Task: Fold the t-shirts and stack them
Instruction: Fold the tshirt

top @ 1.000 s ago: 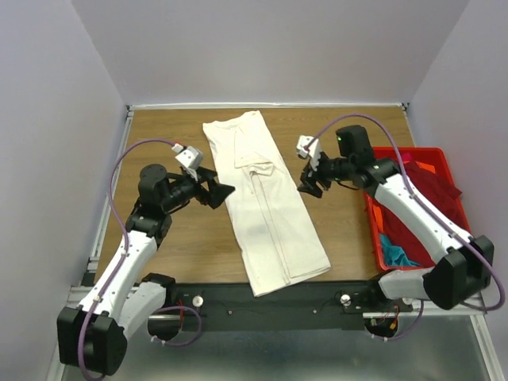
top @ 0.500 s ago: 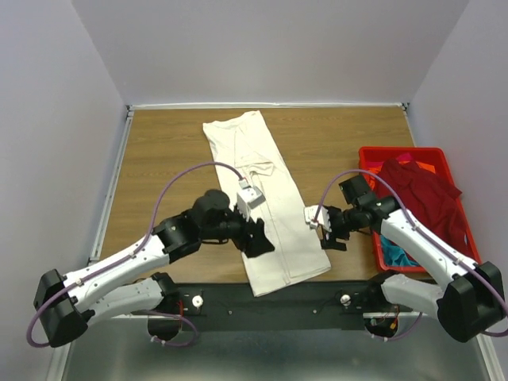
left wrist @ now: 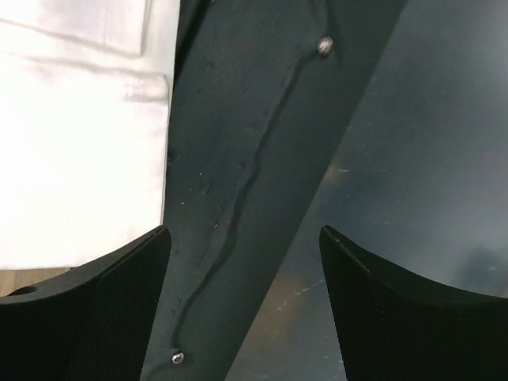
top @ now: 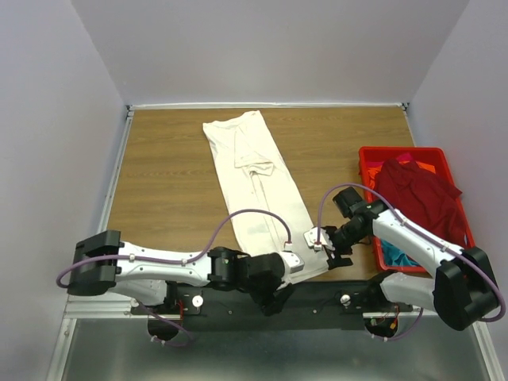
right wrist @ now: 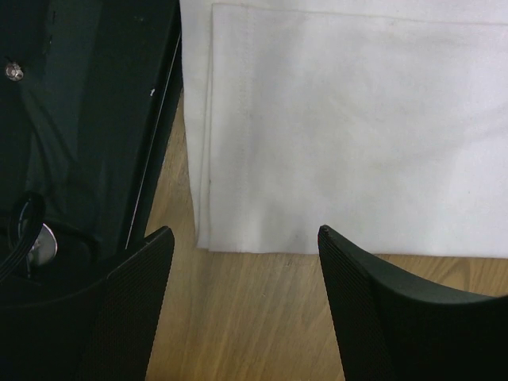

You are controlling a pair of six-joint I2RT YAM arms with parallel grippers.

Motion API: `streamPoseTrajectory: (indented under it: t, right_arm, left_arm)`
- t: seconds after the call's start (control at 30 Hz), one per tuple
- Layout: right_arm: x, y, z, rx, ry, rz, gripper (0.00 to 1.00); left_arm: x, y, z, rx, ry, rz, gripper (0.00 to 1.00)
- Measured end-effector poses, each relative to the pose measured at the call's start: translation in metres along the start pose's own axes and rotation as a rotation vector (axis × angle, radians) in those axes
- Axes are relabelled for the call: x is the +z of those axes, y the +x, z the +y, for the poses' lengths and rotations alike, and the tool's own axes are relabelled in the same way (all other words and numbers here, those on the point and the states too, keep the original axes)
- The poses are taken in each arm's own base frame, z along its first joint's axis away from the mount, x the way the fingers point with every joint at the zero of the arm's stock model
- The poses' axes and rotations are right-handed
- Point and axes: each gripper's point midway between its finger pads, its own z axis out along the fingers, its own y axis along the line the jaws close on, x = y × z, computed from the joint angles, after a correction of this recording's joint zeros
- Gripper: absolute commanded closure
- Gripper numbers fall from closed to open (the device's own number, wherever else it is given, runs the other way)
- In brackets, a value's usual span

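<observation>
Both arms have moved since a second ago. Then they stood up beside the middle of the cream shirt. Now they reach low at its near end.

From above, the cream shirt (top: 258,186) lies folded in a long strip down the middle of the tabletop (top: 167,175), from near the far edge to the near edge. It has not moved. The left arm lies flat along the near edge. The left fingers (top: 272,298) sit over the black rail (top: 317,305), just past the shirt's near end. The right fingers (top: 339,255) hang by the shirt's near right corner. A red crate (top: 367,163) stands at the right edge, close behind the right arm. In it lie a dark red shirt (top: 417,194) and a bit of teal shirt (top: 397,257).

In the left wrist view, the left fingers (left wrist: 95,317) are wide apart and hold nothing. Between them shows the black rail (left wrist: 254,159), with a thin wire (left wrist: 238,206) and small screws (left wrist: 324,45) on it. The cream shirt's (left wrist: 71,159) end lies beside the rail.

In the right wrist view, the right fingers (right wrist: 87,317) are wide apart too and hold nothing. The cream shirt's (right wrist: 357,135) corner lies flat on the wood tabletop (right wrist: 262,317), just ahead of them. The black rail (right wrist: 87,119) runs along one side of the shirt.
</observation>
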Motion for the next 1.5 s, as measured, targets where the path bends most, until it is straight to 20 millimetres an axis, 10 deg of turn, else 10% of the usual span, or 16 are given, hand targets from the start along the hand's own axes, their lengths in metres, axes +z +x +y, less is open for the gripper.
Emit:
streamPoseTrajectory:
  t: [0.4, 1.03, 1.5]
  right_arm:
    - [-0.001, -0.004, 0.0, 0.051, 0.015, -0.017, 0.21]
    - [-0.002, -0.008, 0.001, 0.056, 0.022, -0.034, 0.22]
    - [0.022, 0.012, 0.008, -0.024, -0.035, 0.06, 0.34]
  left_arm:
    - [0.042, 0.008, 0.04, 0.047, -0.337, 0.108, 0.3]
    - [0.047, 0.017, 0.064, 0.046, -0.493, 0.126, 0.87]
    - [0.044, 0.017, 0.06, 0.035, -0.46, 0.111, 0.89]
